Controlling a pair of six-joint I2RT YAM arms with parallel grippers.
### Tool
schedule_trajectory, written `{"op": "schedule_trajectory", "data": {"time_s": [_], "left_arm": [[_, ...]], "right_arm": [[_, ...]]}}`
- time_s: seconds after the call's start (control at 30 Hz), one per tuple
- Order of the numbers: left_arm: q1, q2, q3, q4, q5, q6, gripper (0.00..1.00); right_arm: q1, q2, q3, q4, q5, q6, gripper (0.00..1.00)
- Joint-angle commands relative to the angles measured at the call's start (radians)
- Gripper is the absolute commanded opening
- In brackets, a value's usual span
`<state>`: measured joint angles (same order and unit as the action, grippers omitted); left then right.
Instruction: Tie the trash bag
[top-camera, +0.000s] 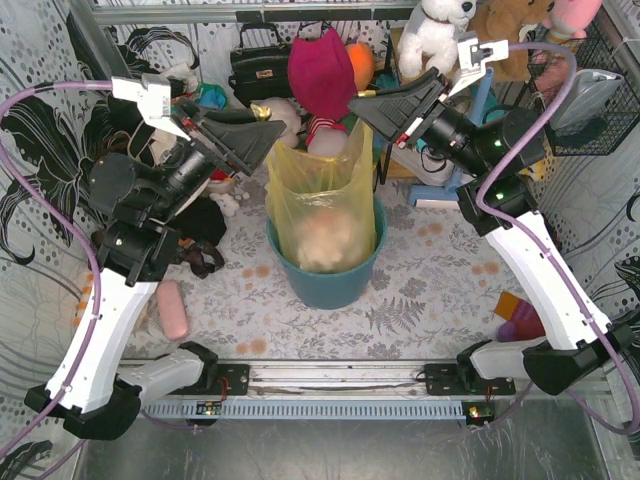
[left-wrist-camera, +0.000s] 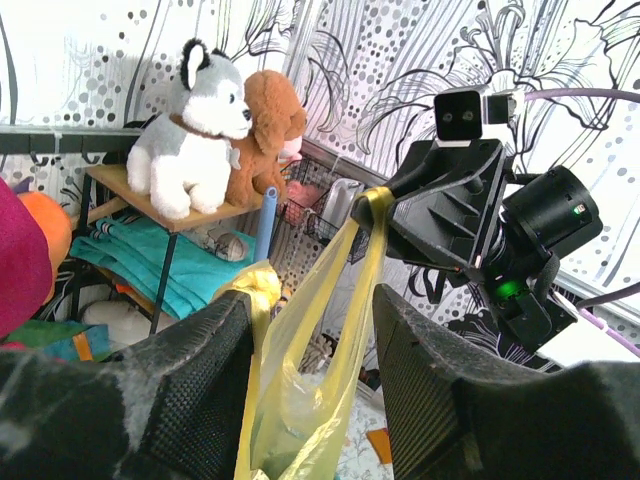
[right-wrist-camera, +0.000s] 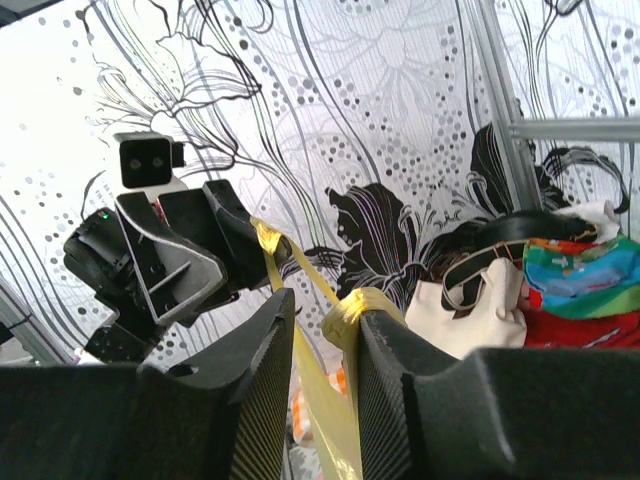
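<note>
Trash bag: a thin yellow trash bag (top-camera: 318, 195) stands in a teal bin (top-camera: 330, 285) at the middle of the table, between the two arms. Its top is pulled up above the rim.
Right gripper: the right gripper (right-wrist-camera: 325, 305) pinches one handle strip (right-wrist-camera: 350, 303) of the bag, bunched between its nearly closed fingers.
Left gripper: the left gripper (left-wrist-camera: 312, 300) has its jaws spread. The other strip (left-wrist-camera: 255, 285) lies bunched against one finger's inner face.
Top view only: pale crumpled paper (top-camera: 320, 235) shows through the bag, and a red soft toy (top-camera: 322, 75) stands just behind it.
Left wrist view only: the pinched strip rises taut to the right gripper, and toy dogs (left-wrist-camera: 200, 130) sit on a far shelf.
Right wrist view only: a cream bag (right-wrist-camera: 455, 310) lies at the right.
Hard to tell: whether the other strip is hooked on the left finger or only rests there. Both wrist views cut off the bin.
</note>
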<state>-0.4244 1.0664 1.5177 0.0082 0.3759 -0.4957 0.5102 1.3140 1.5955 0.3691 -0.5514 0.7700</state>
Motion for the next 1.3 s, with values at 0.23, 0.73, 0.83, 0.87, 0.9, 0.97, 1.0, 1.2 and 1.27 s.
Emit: {"op": "schedule_trajectory", "data": {"time_s": [0.23, 0.73, 0.83, 0.87, 0.9, 0.97, 1.0, 1.2, 1.27], "left_arm": [[0.003, -0.088, -0.117, 0.069, -0.056, 0.001, 0.58], [0.003, -0.168, -0.066, -0.147, -0.117, 0.108, 0.71], [0.004, -0.179, -0.042, -0.16, -0.076, 0.109, 0.71], [0.003, -0.182, -0.036, -0.167, -0.052, 0.11, 0.72], [0.003, -0.186, -0.033, -0.17, -0.015, 0.113, 0.72], [0.004, -0.187, -0.03, -0.167, 0.081, 0.108, 0.72], [0.003, -0.187, -0.032, -0.159, 0.137, 0.099, 0.72], [0.004, -0.178, -0.105, -0.05, 0.377, 0.019, 0.72], [0.004, -0.161, -0.122, -0.033, 0.438, 0.001, 0.72]], "right_arm": [[0.0, -0.123, -0.171, 0.01, 0.118, -0.032, 0.29], [-0.001, -0.207, -0.169, -0.226, 0.156, -0.218, 0.51], [-0.001, -0.214, -0.153, -0.262, 0.167, -0.248, 0.52], [0.0, -0.218, -0.15, -0.27, 0.174, -0.256, 0.52], [0.0, -0.222, -0.148, -0.278, 0.181, -0.264, 0.52], [0.0, -0.232, -0.146, -0.291, 0.195, -0.279, 0.53], [0.0, -0.238, -0.148, -0.293, 0.201, -0.285, 0.53], [0.0, -0.276, -0.172, -0.267, 0.245, -0.313, 0.54], [0.0, -0.274, -0.166, -0.269, 0.251, -0.319, 0.54]]}}
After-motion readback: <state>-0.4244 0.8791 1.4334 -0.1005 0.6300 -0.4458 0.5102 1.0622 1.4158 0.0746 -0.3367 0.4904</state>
